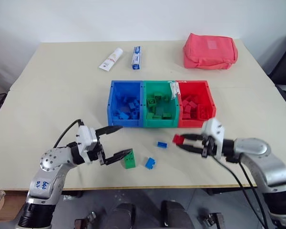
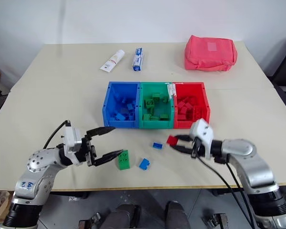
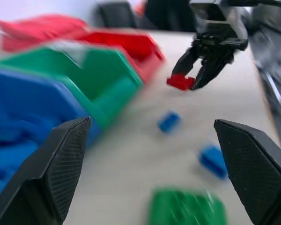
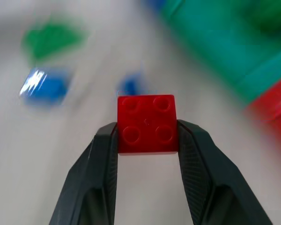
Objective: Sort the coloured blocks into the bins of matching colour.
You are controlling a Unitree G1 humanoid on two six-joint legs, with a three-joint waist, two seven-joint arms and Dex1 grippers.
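Observation:
Three joined bins stand mid-table: blue (image 1: 124, 123), green (image 1: 159, 124) and red (image 1: 189, 124), each with several blocks of its own colour inside. My right gripper (image 1: 181, 142) is shut on a red block (image 4: 146, 124), holding it a little above the table in front of the red bin. My left gripper (image 1: 125, 139) is open with nothing between its fingers, in front of the blue bin. A green block (image 1: 129, 159) lies just right of its lower fingertip. Two blue blocks (image 1: 150, 163) (image 1: 161, 144) lie loose between the grippers.
At the back of the table lie a white tube, a blue-and-white box and a pinkish-red fabric pouch (image 1: 210, 50). The table's front edge (image 1: 148, 186) runs just in front of the loose blocks, close to both arms.

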